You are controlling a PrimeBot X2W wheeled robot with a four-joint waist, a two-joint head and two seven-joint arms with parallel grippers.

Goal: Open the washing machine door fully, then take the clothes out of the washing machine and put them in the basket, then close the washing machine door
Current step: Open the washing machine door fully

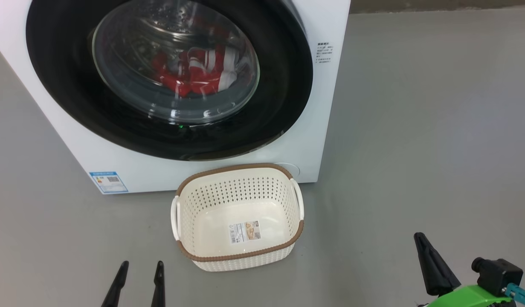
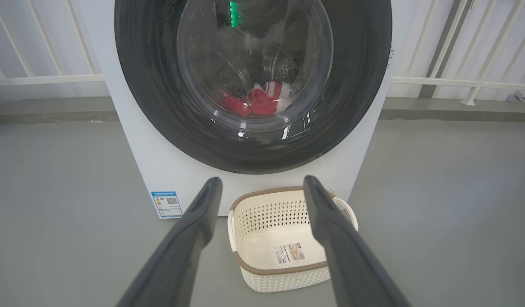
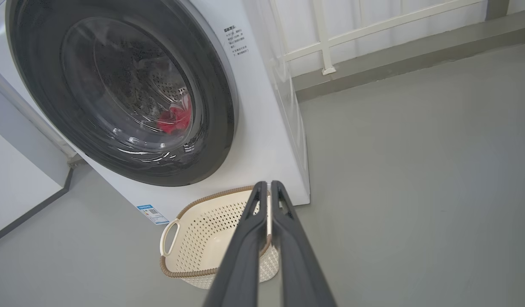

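Note:
The washing machine [image 1: 326,140] stands on the floor with its round black door [image 1: 74,106] shut. Through the glass window I see the red and white clothes [image 1: 198,76] in the drum; the same clothes [image 2: 256,100] show in the left wrist view and, smaller [image 3: 175,119], in the right wrist view. The cream basket [image 1: 239,258] sits empty in front of the machine. My left gripper [image 1: 139,273] hangs open at the lower left, short of the basket [image 2: 279,273]. My right gripper [image 3: 266,187] is shut on nothing, low at the right of the basket [image 3: 177,266].
A blue label [image 1: 108,182] sits on the machine's lower left corner. White railings [image 2: 458,81] and a wall run behind the machine. Grey floor [image 1: 416,128] stretches wide to the right of the machine and basket.

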